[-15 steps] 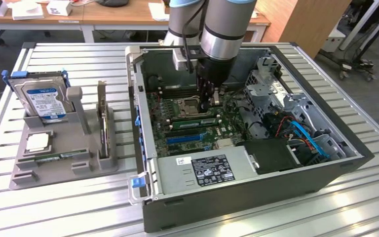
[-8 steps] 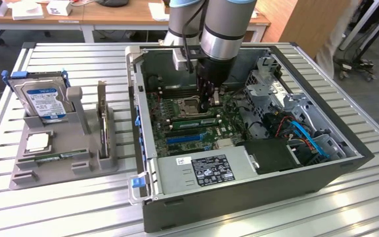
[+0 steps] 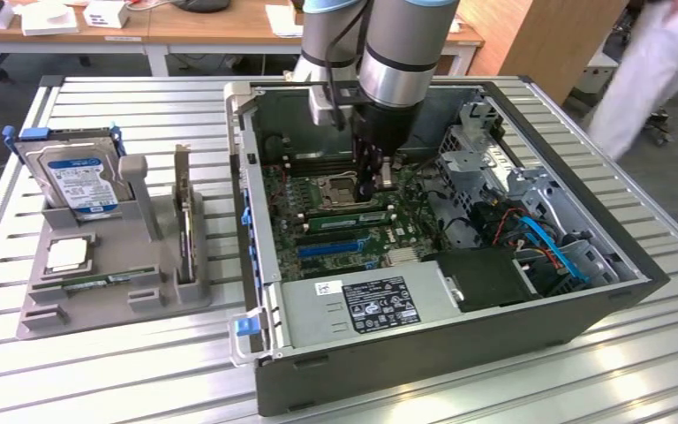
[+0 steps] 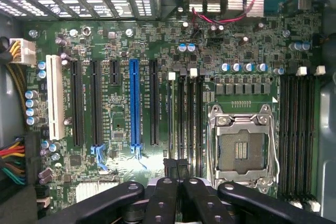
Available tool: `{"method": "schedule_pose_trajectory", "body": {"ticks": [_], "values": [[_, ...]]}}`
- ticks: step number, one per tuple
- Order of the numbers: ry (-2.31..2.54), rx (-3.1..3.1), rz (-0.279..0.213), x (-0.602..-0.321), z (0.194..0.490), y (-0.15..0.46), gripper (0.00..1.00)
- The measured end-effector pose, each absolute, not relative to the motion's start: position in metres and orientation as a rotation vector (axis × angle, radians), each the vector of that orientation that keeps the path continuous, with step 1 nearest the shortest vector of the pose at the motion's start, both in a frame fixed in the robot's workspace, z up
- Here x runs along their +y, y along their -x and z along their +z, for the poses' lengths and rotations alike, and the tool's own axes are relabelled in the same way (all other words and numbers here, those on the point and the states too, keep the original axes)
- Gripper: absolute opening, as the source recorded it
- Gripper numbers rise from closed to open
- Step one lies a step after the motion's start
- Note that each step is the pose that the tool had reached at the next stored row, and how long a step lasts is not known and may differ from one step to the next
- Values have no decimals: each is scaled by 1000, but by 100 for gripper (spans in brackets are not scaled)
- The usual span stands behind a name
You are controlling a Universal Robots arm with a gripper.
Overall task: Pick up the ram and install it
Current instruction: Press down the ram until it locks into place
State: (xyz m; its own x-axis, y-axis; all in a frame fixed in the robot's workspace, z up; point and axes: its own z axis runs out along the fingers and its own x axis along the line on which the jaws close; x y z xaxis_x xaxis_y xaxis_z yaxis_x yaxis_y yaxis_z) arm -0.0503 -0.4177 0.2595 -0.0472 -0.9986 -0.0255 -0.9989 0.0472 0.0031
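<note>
Ram (image 3: 109, 281) lying in grey holder (image 3: 45, 311) on worktop (image 3: 103, 371), well apart from gripper (image 3: 374, 187) inside computer case (image 3: 433, 353). Jaws pressed together, apparently empty, over memory slots (image 4: 189, 114) beside CPU socket (image 4: 241, 145); best kept clear of board.

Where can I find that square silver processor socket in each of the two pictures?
Exterior view: the processor socket sits mid-way along the green motherboard inside the open computer case.
Wrist view: the processor socket lies between two banks of black memory slots.
Shared landmark: the long blue slot.
</note>
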Motion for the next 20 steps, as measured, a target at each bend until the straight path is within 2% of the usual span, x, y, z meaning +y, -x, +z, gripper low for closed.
{"method": "schedule_pose_trajectory", "body": {"ticks": [20], "values": [[1718, 2606, 26, -418, 258, 50, 9]]}}
